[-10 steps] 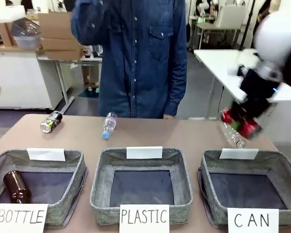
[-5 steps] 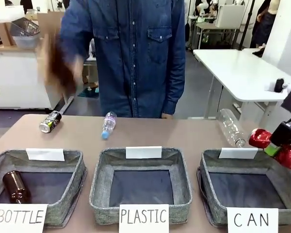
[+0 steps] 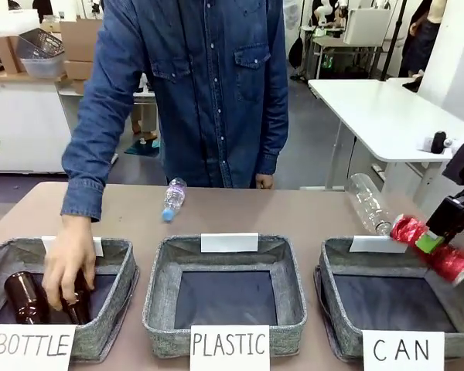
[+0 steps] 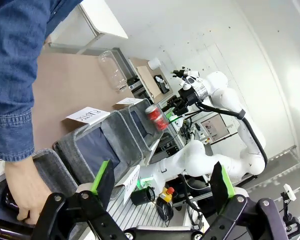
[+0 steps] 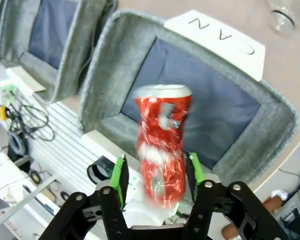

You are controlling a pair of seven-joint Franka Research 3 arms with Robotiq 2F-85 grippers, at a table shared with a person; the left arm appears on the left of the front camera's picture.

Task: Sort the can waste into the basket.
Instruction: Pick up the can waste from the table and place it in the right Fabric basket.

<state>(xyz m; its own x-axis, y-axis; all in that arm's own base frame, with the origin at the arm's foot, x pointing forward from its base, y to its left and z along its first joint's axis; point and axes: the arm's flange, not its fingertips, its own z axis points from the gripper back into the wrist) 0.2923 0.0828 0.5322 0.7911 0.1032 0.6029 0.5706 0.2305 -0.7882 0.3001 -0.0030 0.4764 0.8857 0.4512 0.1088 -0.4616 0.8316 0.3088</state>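
Note:
A dented red can [image 3: 435, 249] hangs blurred above the right rim of the grey basket [image 3: 334, 267] signed "CAN". My right gripper [image 3: 431, 243] straddles it from above. In the right wrist view the red can [image 5: 161, 142] is smeared between the green pads [image 5: 120, 177], with a slim gap on one side and the basket [image 5: 102, 75] below it; the jaws stand parted. The left wrist view shows my left gripper [image 4: 162, 185] open and holding nothing, with the red can [image 4: 157, 117] far off over the basket [image 4: 140, 122].
A person in a denim shirt reaches a hand [image 3: 68, 263] into the "BOTTLE" basket [image 3: 127, 267], where brown bottles [image 3: 25, 297] lie. The "PLASTIC" basket [image 3: 158, 278] stands in the middle. Clear plastic bottles lie at the far centre [image 3: 172, 199] and far right [image 3: 369, 205].
My right gripper carried the red can down and right over the "CAN" basket, and its jaws have loosened. The person's hand dropped into the "BOTTLE" basket, its sleeve now covering the far left tabletop.

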